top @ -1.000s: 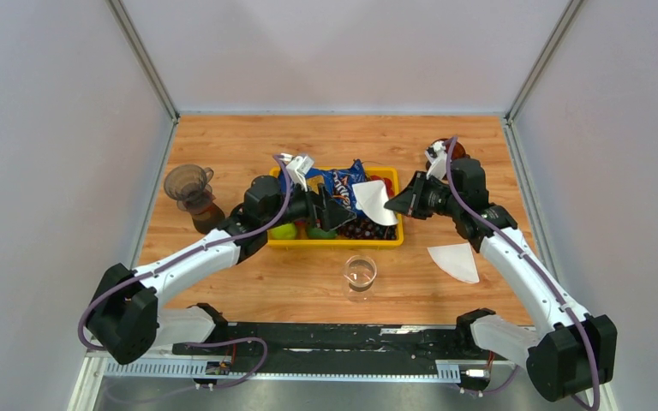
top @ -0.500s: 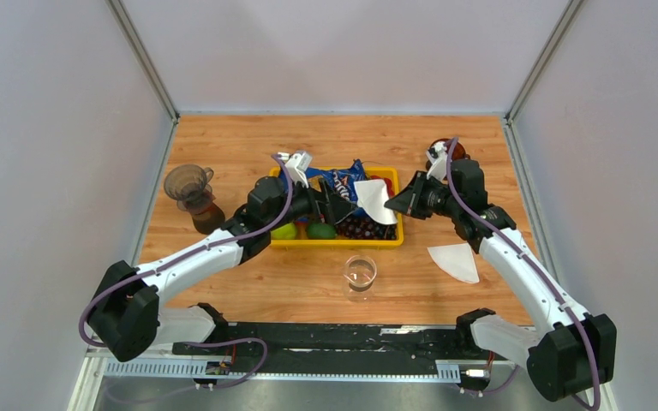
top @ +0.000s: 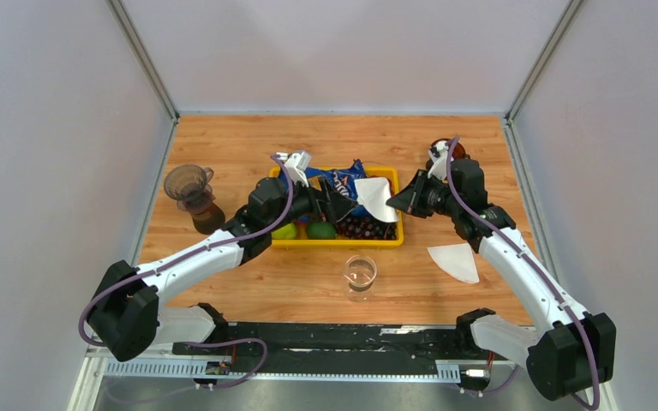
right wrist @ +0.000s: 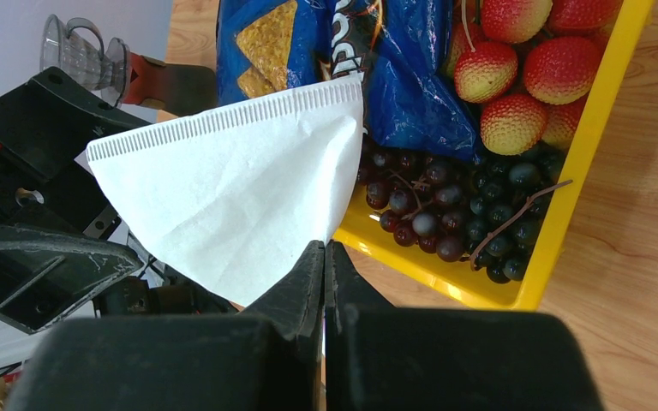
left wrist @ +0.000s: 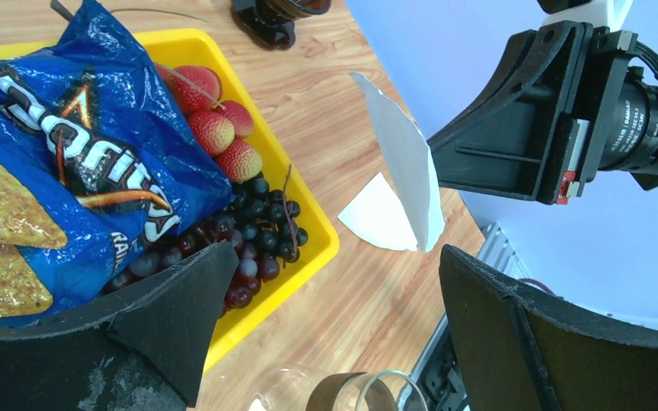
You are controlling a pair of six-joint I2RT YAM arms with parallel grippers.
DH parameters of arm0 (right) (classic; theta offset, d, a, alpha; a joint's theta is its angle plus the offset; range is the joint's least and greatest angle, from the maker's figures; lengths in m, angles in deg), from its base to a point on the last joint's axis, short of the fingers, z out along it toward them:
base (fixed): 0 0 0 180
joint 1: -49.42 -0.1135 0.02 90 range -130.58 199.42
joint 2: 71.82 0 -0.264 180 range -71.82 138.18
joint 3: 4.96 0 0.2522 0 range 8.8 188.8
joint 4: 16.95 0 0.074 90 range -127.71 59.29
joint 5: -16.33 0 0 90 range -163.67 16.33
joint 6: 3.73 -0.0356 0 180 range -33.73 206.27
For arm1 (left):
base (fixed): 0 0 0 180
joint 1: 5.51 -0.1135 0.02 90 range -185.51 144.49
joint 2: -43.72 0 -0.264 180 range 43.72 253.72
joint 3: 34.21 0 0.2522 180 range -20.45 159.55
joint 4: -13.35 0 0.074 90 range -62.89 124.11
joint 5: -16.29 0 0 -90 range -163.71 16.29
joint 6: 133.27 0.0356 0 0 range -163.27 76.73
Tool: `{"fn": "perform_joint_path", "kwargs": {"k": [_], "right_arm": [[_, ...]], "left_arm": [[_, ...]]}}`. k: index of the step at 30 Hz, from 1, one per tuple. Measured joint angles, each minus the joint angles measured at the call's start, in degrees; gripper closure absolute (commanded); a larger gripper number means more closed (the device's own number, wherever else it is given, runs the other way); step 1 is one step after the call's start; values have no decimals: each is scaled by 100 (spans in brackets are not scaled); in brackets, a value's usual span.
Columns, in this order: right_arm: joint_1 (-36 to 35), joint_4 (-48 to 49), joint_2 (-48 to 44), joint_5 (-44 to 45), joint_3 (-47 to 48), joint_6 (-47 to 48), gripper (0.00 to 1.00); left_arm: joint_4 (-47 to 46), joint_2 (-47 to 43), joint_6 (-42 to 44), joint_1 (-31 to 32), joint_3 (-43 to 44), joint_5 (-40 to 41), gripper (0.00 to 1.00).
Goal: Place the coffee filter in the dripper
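A white paper coffee filter (top: 373,199) hangs in the air over the yellow tray (top: 336,243), with my right gripper (top: 393,204) shut on its pointed end. The right wrist view has the filter (right wrist: 231,197) fanning out from the closed tips (right wrist: 324,250). My left gripper (top: 340,205) stands open a little to the filter's left, facing it. In the left wrist view the filter (left wrist: 411,163) is edge-on, ahead of the wide gap between the jaws (left wrist: 334,257) and touching neither. The smoky clear dripper (top: 187,182) sits on a dark server at the table's left edge.
The tray holds a blue chip bag (top: 339,181), grapes (left wrist: 261,244), red lychees (right wrist: 523,94) and green fruit (top: 321,229). A second filter (top: 456,261) lies flat at the right. A glass cup (top: 361,272) stands near the front. A dark round object (top: 442,151) is behind the right arm.
My left gripper has edged a little farther back and toward the held filter. The right gripper has kept its hold and shifted the filter only slightly.
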Motion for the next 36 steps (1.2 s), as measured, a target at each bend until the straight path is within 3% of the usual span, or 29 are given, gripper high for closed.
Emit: {"fn": "perform_joint_path", "kwargs": {"k": [36], "right_arm": [[-90,271,146,-136,0,-111,100]], "left_arm": [[-118,605,-509,70,245,291,1]]}}
